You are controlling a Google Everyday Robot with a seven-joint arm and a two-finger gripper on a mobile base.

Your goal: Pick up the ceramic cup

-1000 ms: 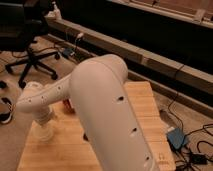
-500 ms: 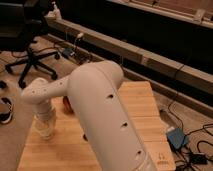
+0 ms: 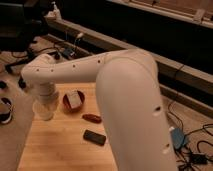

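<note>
My white arm reaches from the right foreground across to the left. The gripper hangs down from the wrist over the left edge of the wooden table, well above the surface. The ceramic cup does not show as a separate thing. It is either hidden under the gripper end or out of view. The pale rounded shape at the gripper's tip cannot be told apart from the gripper itself.
A red bowl with a white item inside stands just right of the gripper. A reddish oblong thing and a black phone lie on the table nearer me. An office chair, cables and a long ledge are behind.
The arm's elbow has shifted right and up, uncovering the red bowl, the oblong thing and the phone. The gripper has risen over the table's left part.
</note>
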